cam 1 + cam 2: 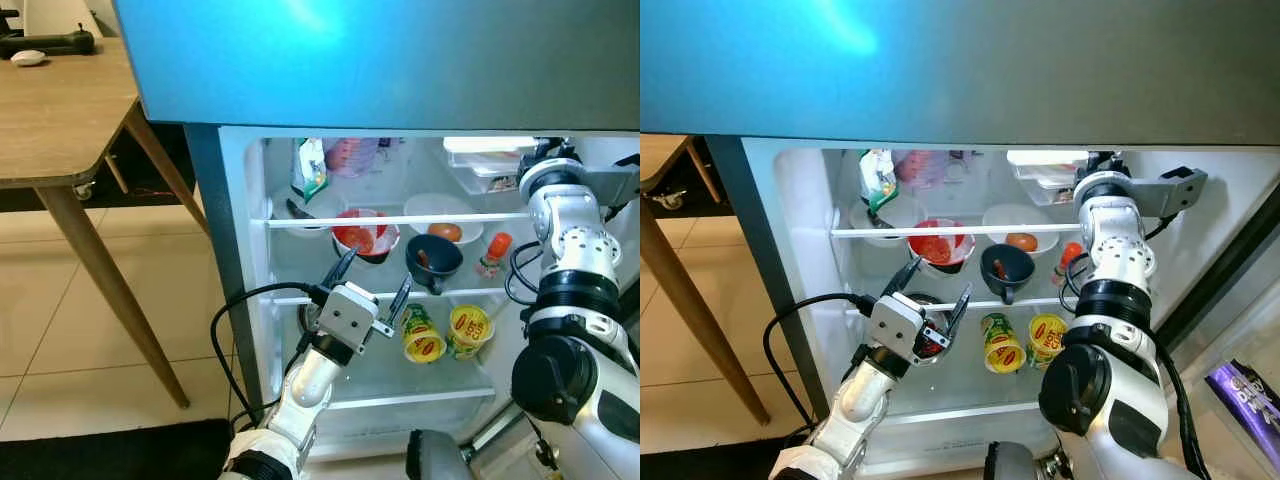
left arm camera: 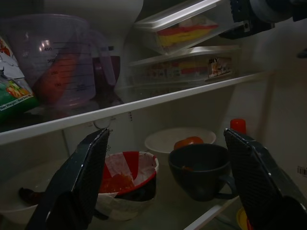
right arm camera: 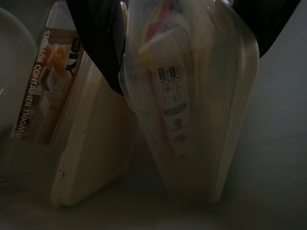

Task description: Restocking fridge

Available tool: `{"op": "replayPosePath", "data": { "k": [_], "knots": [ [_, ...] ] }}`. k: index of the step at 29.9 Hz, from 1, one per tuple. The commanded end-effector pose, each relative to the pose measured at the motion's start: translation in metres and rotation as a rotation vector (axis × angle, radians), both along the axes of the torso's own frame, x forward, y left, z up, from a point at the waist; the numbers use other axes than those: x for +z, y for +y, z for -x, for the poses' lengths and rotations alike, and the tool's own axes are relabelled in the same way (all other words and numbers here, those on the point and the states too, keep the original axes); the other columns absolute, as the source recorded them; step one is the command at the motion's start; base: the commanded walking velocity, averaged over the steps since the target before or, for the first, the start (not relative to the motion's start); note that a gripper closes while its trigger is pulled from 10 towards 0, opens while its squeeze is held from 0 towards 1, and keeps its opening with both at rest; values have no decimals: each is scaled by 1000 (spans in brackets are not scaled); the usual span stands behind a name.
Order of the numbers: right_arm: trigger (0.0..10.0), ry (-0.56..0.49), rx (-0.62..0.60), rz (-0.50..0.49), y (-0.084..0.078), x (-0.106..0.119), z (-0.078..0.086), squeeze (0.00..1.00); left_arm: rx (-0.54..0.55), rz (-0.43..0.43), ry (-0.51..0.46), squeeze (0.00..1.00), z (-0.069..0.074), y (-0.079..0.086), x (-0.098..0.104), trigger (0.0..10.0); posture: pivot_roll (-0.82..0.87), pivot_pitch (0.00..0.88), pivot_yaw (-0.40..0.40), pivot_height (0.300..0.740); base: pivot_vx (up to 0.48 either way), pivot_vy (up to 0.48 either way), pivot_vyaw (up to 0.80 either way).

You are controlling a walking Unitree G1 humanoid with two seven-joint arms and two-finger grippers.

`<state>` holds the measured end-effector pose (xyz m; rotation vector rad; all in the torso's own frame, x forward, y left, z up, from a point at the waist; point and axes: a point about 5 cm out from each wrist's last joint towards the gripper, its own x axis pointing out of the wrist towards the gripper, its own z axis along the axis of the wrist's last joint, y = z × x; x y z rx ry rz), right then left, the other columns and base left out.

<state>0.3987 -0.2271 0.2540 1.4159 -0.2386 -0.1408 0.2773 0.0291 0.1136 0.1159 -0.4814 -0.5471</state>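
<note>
Right now my right gripper (image 3: pixel 187 28) is up at the top shelf of the open fridge (image 1: pixel 235 260), its black fingers (image 3: pixel 98 43) clamped either side of a clear lidded container (image 3: pixel 192 105) with colourful contents inside. That container is at the top shelf just above a second clear storage container (image 3: pixel 72 124) carrying a printed label, and the two seem to touch, though the dim light leaves me unsure. My right arm (image 1: pixel 1110 260) reaches up along the right side of the fridge interior. My left gripper (image 1: pixel 371 283) hovers in front of the middle shelf with its fingers spread wide apart, holding nothing. Beyond it on the middle shelf sit a red and white bowl (image 2: pixel 125 179), a dark mug (image 2: pixel 201 170) and, behind the mug, a white bowl (image 2: pixel 165 140) with something orange in it; a small bottle with a red cap (image 1: pixel 493 255) stands to the right of the mug. Two yellow cups (image 1: pixel 445 335) lie tilted on the lower shelf. On the top shelf to the left stand a clear measuring jug (image 2: pixel 64 62) and a green packet (image 1: pixel 310 168). A wooden worktop (image 1: pixel 60 110) stands to the left of the fridge.
</note>
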Motion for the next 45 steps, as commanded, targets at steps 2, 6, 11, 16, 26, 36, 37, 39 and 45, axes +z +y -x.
{"op": "replayPosePath", "data": {
  "k": [2,6,11,16,26,36,37,39,45],
  "knots": [
    [10000,49,-88,-4,-15,-2,2,0,-14,13,39,0,4,-9,-5,10000,-114,0,-83,550,0,0,0],
    [10000,71,-84,14,-15,-7,2,290,-15,13,40,0,4,-9,-5,10000,-113,0,-86,550,0,0,0],
    [10000,153,-135,50,-21,-17,5,996,-20,12,41,0,5,-11,-6,10000,-113,0,-85,550,0,0,0],
    [10000,213,-181,113,-31,-17,10,957,-20,12,41,0,5,-11,-6,10000,-116,0,-84,550,0,0,0],
    [10000,271,-206,277,-40,-6,17,769,-21,15,45,0,5,-12,-6,10000,-122,0,-82,550,0,0,0],
    [10000,286,-132,268,-37,-4,21,698,-20,15,44,0,5,-11,-6,10000,-123,0,-82,550,0,0,0],
    [10000,286,-132,268,-37,-4,21,698,-20,15,44,0,5,-11,-6,10000,-123,0,-82,550,0,0,0],
    [10000,258,-86,168,-35,-5,21,0,-18,14,44,0,5,-11,-6,10000,-123,0,-80,550,0,0,0],
    [10000,240,-31,56,-28,-10,21,0,-19,13,45,0,5,-11,-6,10000,-123,0,-80,550,0,0,0]
  ]
}}
